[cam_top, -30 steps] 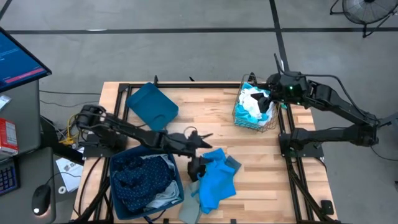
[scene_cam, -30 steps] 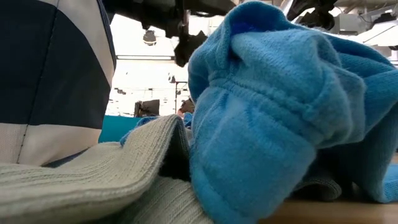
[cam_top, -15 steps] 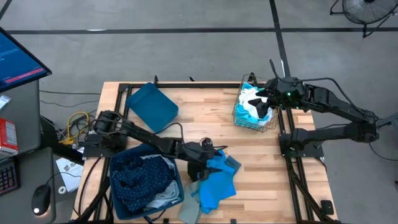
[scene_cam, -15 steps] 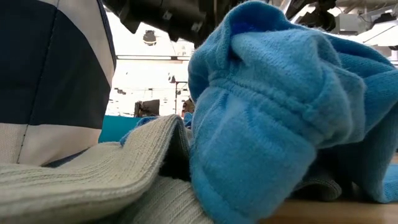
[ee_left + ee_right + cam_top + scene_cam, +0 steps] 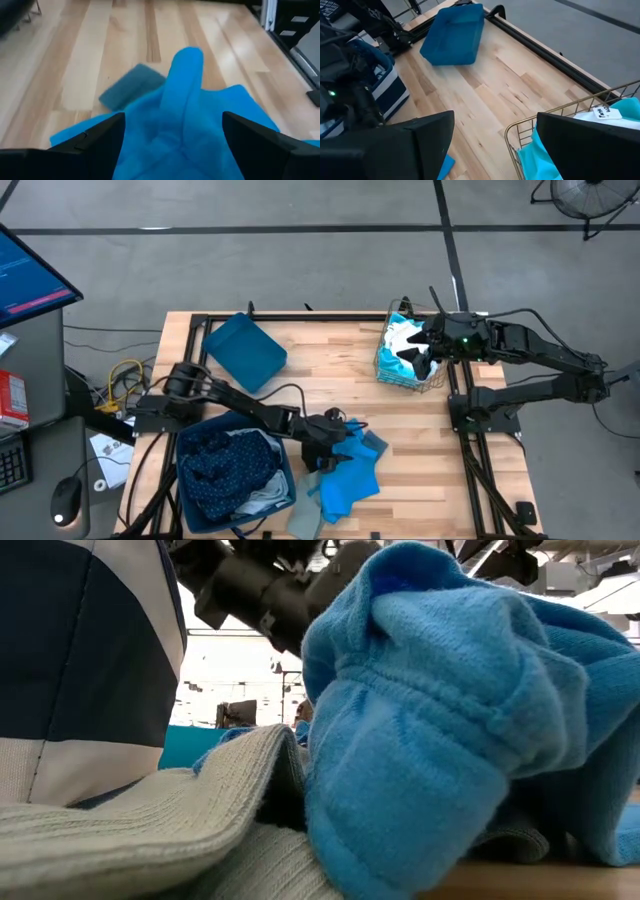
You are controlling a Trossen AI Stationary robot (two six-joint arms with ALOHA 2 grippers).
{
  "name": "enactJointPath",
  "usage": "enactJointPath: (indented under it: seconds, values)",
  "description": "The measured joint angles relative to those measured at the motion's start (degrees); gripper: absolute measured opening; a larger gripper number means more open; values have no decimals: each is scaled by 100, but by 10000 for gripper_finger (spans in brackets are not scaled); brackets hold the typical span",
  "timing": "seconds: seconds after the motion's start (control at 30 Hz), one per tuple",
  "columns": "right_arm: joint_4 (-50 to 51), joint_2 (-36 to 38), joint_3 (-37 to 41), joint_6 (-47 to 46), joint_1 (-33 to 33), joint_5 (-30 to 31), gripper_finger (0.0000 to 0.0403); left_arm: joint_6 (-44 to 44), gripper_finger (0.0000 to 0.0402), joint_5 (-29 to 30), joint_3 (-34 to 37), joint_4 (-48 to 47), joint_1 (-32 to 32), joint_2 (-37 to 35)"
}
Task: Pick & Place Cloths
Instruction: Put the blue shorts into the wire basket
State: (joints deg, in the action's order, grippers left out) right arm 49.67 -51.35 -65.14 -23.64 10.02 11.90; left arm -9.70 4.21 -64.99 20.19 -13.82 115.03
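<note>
The bright blue cloth [image 5: 345, 470] lies bunched on the surface, left claw [image 5: 335, 442] spread right over it. Right claw [image 5: 420, 358], also spread, hangs over the basket [image 5: 385, 370]. Sloppy pinch could snag the grey-green cloth [image 5: 131, 86] underneath too.

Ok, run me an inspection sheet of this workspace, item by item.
Surface: wooden table, bare in the middle.
Job's things: bright blue cloth on the table; turquoise-and-white cloth in the wire basket; navy dotted cloth in the bin.
Clutter: second blue bin, upright.
Grippers: left gripper open over the bright blue cloth; right gripper open over the basket.
Cables: yellow cable bundle off the left edge.
Surroundings: monitor, fan.
</note>
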Motion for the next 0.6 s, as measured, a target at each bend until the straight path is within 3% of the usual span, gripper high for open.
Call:
enactJointPath:
  seconds: [0.2,0.33,0.47,0.6]
  values:
    - [0,0,0,2,0,2,276,-390,309,-2,-7,-173,38,159]
    - [0,0,0,3,0,2,276,-469,277,-11,-7,-353,74,163]
    - [0,0,0,4,0,2,276,-725,212,-11,-11,-386,121,163]
    - [0,0,0,17,0,0,276,-1167,115,-11,-15,-389,196,42]
